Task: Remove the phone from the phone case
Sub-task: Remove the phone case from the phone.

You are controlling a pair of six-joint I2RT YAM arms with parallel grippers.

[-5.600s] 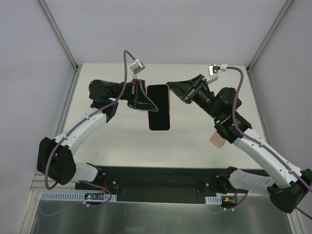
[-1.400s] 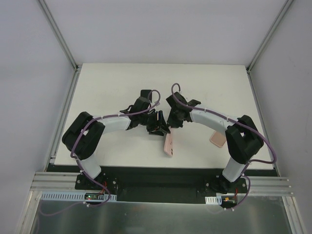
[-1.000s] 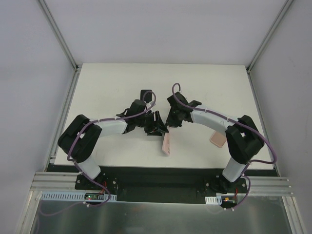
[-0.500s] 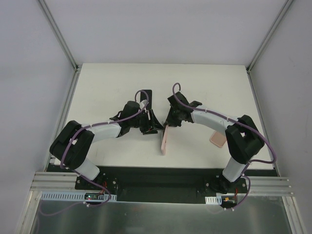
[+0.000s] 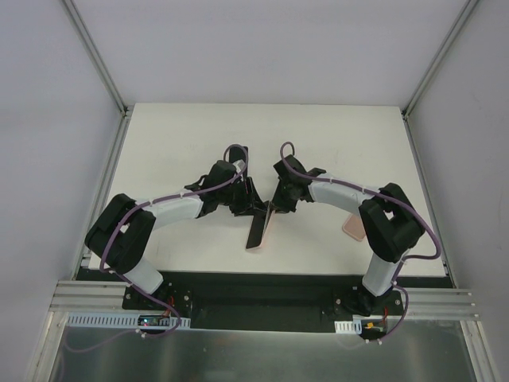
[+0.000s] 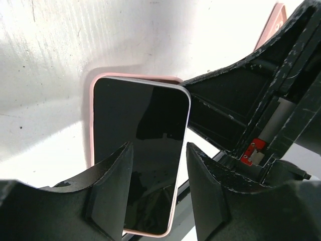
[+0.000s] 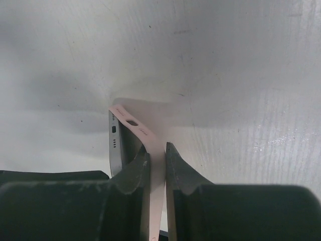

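- Phone [image 5: 254, 230]: tilted up on edge near the front edge of the surface [image 5: 183, 135], about midway along it, still seated in the pink phone case [image 5: 268, 224].
- A pink flat item [image 5: 355, 227] lies toward the right edge, well apart from the phone.
- My right pincer [image 7: 156, 149]: clenched on the thin case wall, which stands slightly off the phone's grey end.
- My left pincer [image 6: 158, 146]: its fingers are open over the phone's screen, not gripping it.
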